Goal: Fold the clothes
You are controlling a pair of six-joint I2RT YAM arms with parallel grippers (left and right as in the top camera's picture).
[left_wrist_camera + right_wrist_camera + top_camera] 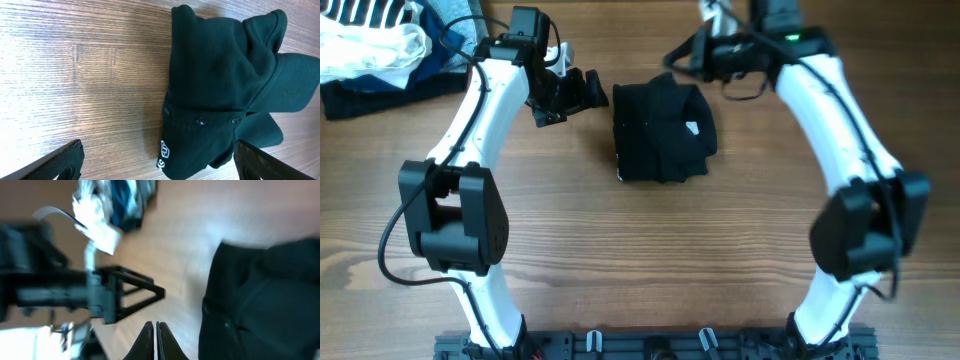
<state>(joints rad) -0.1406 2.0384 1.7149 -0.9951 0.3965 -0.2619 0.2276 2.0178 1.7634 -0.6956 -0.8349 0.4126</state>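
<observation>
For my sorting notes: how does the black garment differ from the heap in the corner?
Colour: the garment is black; the heap mixes white, striped and blue. Pose: the garment is a compact bundle mid-table; the heap sprawls loose at a far corner. Both lie on the table.

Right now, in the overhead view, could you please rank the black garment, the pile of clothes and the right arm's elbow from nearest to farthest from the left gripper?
From the left gripper:
1. the black garment, just to its right, mid-table.
2. the pile of clothes, in the far left corner.
3. the right arm's elbow, across the table on the right.
</observation>
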